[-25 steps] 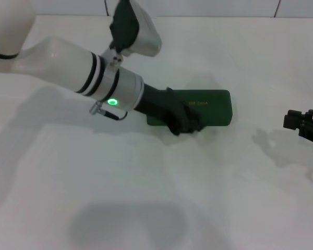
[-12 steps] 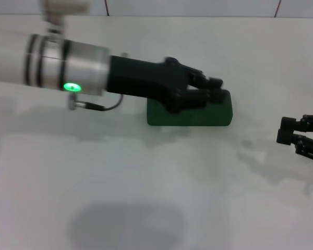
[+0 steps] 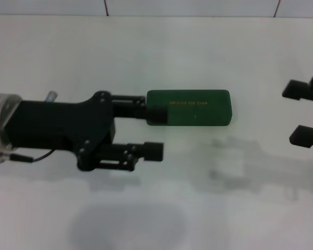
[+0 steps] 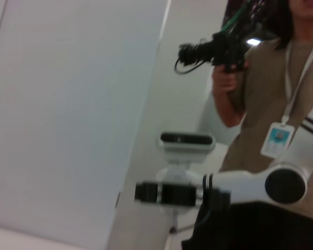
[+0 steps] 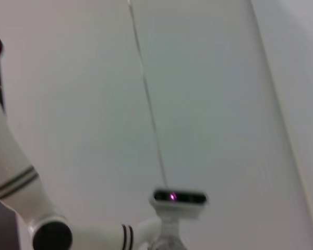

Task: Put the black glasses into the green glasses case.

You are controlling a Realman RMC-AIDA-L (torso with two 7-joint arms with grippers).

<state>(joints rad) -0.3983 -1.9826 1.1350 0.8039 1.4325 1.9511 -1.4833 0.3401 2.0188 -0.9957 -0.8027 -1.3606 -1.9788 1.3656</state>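
Note:
The green glasses case (image 3: 190,108) lies closed on the white table, gold lettering on its lid. The black glasses are not visible in any view. My left gripper (image 3: 156,133) is open and empty, held level at the case's left end; one fingertip (image 3: 157,115) overlaps the case's left edge, the other (image 3: 154,151) is nearer me. My right gripper (image 3: 305,112) is open and empty at the right edge, well right of the case. Both wrist views point at a wall and my other arm, not at the table.
The white table (image 3: 161,52) ends at a tiled wall at the back. In the left wrist view a person (image 4: 281,104) stands behind my right arm.
My left arm has swung back to the left and turned level, its open gripper coming off the top of the case to the case's left end. The right gripper has opened wider.

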